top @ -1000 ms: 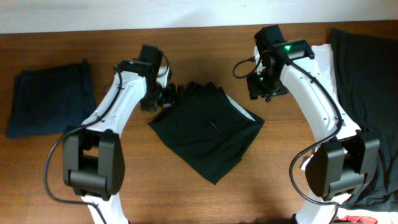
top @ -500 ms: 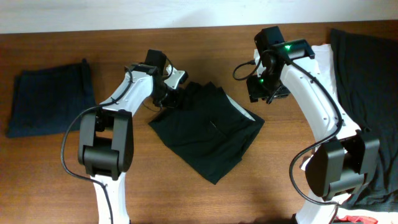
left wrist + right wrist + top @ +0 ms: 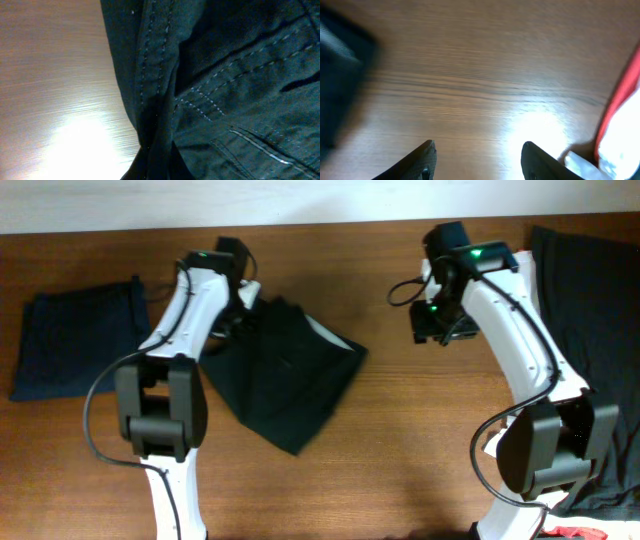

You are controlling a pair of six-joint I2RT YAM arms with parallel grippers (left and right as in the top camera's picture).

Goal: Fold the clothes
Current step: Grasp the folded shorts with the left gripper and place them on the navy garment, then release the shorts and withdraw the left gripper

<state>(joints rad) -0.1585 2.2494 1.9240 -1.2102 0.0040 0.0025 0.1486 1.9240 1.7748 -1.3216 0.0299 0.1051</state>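
Wooden table [image 3: 400,480] beneath all. Big black pile [image 3: 585,300] down the right edge; folded black trousers [image 3: 280,380] left of centre, toward the far edge; navy garment [image 3: 75,340] by the left edge. Left gripper [image 3: 240,310] on the trousers' far-left corner, closed and holding them. Right gripper [image 3: 480,160] spread wide over bare wood, empty. Better to drag low and slowly, keeping folds flat.
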